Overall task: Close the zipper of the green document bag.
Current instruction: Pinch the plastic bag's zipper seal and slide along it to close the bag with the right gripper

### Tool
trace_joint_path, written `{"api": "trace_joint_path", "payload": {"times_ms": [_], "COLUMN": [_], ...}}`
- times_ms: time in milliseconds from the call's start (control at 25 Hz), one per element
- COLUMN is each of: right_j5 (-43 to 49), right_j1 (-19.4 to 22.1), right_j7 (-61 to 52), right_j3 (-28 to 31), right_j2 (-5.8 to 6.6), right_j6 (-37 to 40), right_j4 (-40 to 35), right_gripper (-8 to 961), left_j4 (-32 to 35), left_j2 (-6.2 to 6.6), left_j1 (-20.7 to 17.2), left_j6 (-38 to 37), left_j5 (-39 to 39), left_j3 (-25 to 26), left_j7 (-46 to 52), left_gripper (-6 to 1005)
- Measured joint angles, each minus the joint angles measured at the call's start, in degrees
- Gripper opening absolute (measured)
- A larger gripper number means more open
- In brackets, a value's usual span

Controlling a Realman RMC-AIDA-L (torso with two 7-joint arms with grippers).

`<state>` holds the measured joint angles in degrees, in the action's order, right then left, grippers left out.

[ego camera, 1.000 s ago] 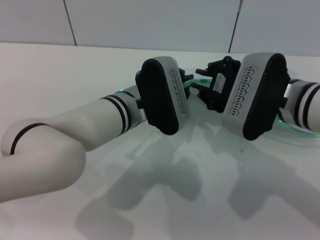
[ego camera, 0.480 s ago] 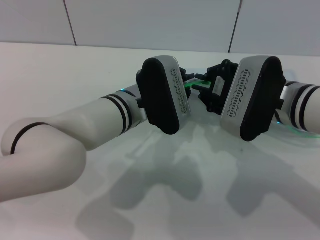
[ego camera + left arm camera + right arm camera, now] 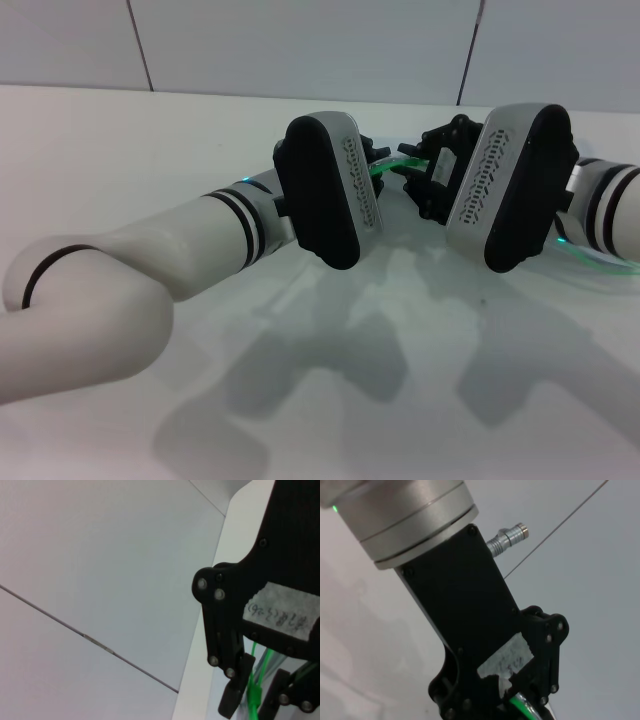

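On the white table (image 3: 150, 130), both arms reached in toward the far middle, their bulky wrist housings blocking most of the work from the head camera. Between the two housings a short stretch of the zipper (image 3: 385, 166) showed as a bright green strip, and the green document bag (image 3: 600, 262) lay mostly hidden behind the right arm (only a pale edge with a green line showed past the right forearm). The left gripper (image 3: 368, 152) sat just behind its housing at the green strip; its wrist camera showed the other arm's black fingers (image 3: 235, 695) standing on either side of the green strip. The right gripper (image 3: 425, 180) was close beside it, at the same strip. Whether either gripper was clamped on the zipper or merely around it could not be told.
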<state>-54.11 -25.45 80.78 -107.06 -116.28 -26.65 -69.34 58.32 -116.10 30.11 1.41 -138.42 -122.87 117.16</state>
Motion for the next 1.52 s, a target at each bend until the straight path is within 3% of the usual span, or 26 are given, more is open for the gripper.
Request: {"api": "trace_joint_path", "payload": {"times_ms": [1080, 1520], "right_j5": [0.2, 0.3], "right_j1": [0.8, 1.7], "right_j7": [-0.7, -0.4], "right_j3": [2.5, 9.3], "right_j2": [0.12, 0.15], "right_j6": [-0.4, -0.2], "right_j4": [1.6, 6.4], "right_gripper": [89, 105], "left_j4": [-0.2, 4.4], "left_j2": [0.05, 0.09], "left_j1": [-0.8, -6.6], "left_j6": [0.5, 0.9], "left_j5": [0.0, 0.0], "left_j3": [0.1, 2.4], "left_j7": [-0.1, -3.7], "left_gripper": [54, 54]}}
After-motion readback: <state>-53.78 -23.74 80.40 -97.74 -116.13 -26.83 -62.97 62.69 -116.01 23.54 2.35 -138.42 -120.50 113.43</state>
